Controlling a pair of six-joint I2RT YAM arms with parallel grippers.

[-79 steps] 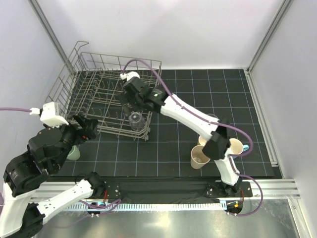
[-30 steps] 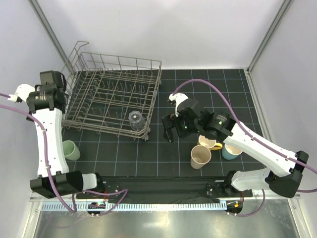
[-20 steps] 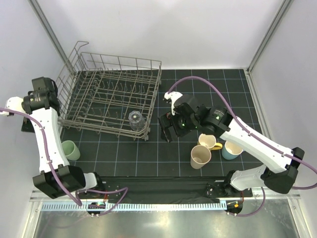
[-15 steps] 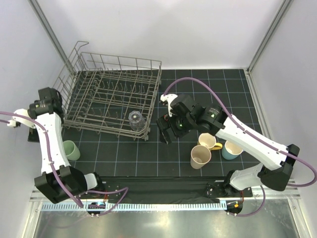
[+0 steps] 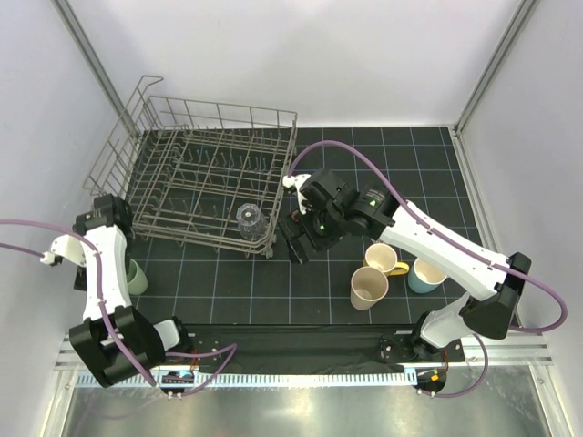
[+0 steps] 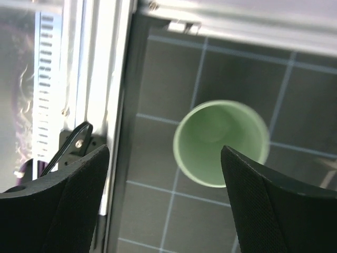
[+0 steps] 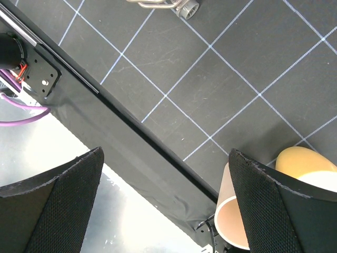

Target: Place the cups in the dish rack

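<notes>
The grey wire dish rack [image 5: 146, 196] stands at the far left, with one clear tumbler [image 5: 249, 218] in its near right corner. No second tumbler shows. The mint-green cup [image 5: 136, 277] stands upright on the mat, in front of the rack's left end. My left gripper [image 5: 111, 218] hangs above it, open and empty; in the left wrist view the cup [image 6: 221, 142] lies ahead of the gripper [image 6: 163, 211]. My right gripper [image 5: 295, 244] is open and empty beside the rack's near right corner. The tan cup [image 5: 368, 289], cream mug [image 5: 383, 259] and light-blue mug [image 5: 425, 275] stand at the right.
The right wrist view shows the tan cup [image 7: 237, 216], the cream mug's yellow outer side, a rack foot [image 7: 181, 6] and the mat's near edge [image 7: 137, 132]. An aluminium rail [image 5: 301, 341] runs along the front. White walls close the sides and back.
My left arm has swung down from beside the rack's left side to above the mint-green cup. My right gripper has left the tumbler in the rack, then drifted left toward the rack's corner.
</notes>
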